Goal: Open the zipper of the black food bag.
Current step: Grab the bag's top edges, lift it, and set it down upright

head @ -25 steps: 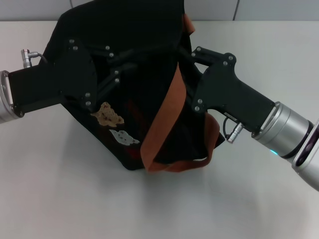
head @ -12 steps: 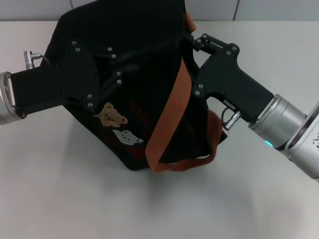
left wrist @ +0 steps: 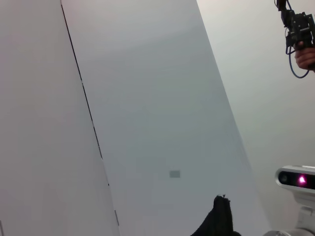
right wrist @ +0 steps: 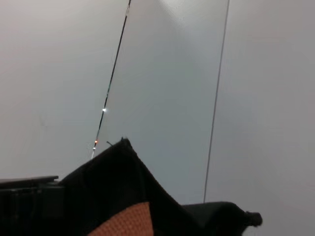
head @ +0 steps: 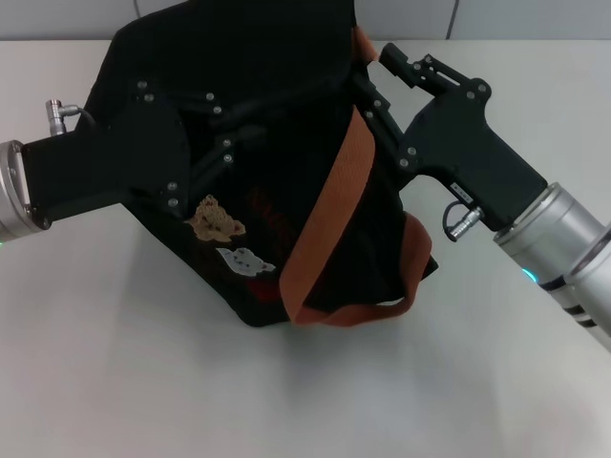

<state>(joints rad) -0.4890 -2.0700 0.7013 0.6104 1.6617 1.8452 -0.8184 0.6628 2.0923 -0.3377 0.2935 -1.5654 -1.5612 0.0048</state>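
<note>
The black food bag lies tilted on the white table, its bear patch and cat patch facing me. One orange-brown strap runs down its front and loops under the lower corner. My left gripper reaches in from the left and lies against the bag's upper face. My right gripper comes in from the right and meets the bag's top edge beside the strap. I cannot make out the zipper against the black fabric. The right wrist view shows bag fabric and a bit of strap along the bottom.
Bare white table surrounds the bag in front and to the right. A grey panelled wall fills both wrist views. The left wrist view also catches a white device with a pink light and a hand holding a tool.
My right gripper has moved back and to the right along the bag's top edge. The strap and the bag's near corner shifted slightly right. The left arm has hardly moved.
</note>
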